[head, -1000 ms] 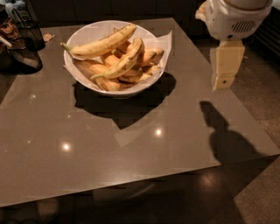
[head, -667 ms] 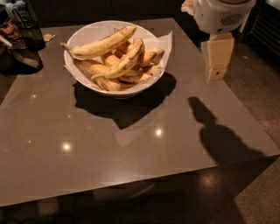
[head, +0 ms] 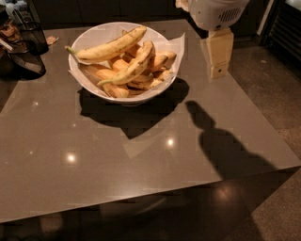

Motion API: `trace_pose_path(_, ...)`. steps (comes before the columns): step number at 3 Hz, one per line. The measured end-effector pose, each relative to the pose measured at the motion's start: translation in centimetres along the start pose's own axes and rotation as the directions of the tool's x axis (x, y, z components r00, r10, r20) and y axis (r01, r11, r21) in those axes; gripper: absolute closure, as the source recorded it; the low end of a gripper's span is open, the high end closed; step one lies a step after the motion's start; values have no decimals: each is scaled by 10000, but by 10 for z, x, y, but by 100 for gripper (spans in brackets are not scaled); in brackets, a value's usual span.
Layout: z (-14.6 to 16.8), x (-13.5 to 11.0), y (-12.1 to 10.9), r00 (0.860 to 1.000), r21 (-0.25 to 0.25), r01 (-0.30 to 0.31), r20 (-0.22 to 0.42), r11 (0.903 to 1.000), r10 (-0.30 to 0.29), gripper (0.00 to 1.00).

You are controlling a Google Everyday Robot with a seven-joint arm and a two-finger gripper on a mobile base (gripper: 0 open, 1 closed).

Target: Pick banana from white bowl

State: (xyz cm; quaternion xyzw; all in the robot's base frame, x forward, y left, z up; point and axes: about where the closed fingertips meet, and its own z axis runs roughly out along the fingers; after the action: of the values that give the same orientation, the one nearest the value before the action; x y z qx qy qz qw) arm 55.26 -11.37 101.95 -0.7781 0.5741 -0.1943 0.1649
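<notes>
Fingers (head: 217,49) of your gripper (head: 218,70) showed as one pale cream slab pointing down, and you could not tell whether they were spread or pressed together. The gripper hung under its white rounded housing (head: 216,12), over the far right part of the table (head: 117,179), to the right of the white bowl (head: 141,96) and apart from it, holding nothing that you could see.

Your table was a glossy grey-brown slab that caught several small bright light spots. The gripper's dark shadow (head: 225,146) lay across its right side, and the bowl threw a second shadow toward the near edge. A speckled floor (head: 277,94) ran along the right, dark cabinets (head: 94,9) closed the back, and black mesh holders (head: 28,42) stood at the far left corner.

The bowl sat on the far half of the table, its white paper liner (head: 181,42) poking a corner past the right rim. The banana (head: 134,66) lay on top of the pile inside, beside the longer green-stemmed banana (head: 110,44) and over the shorter orange-tinted bananas (head: 157,63). Its long axis ran diagonally: the thin pale stem pointed to the near left rim, the speckled blunt end to the far right, toward your gripper. Its curve bulged to the near right.
</notes>
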Motion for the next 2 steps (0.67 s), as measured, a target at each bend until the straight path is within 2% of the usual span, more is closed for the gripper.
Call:
trace_pose_path(1, 3, -1, -9, 9994, 322, 325, -90, 9990, -322, 0)
trace_pose_path(2, 12, -13, -32, 9931, 705, 1169, -49, 9906, -1168, 0)
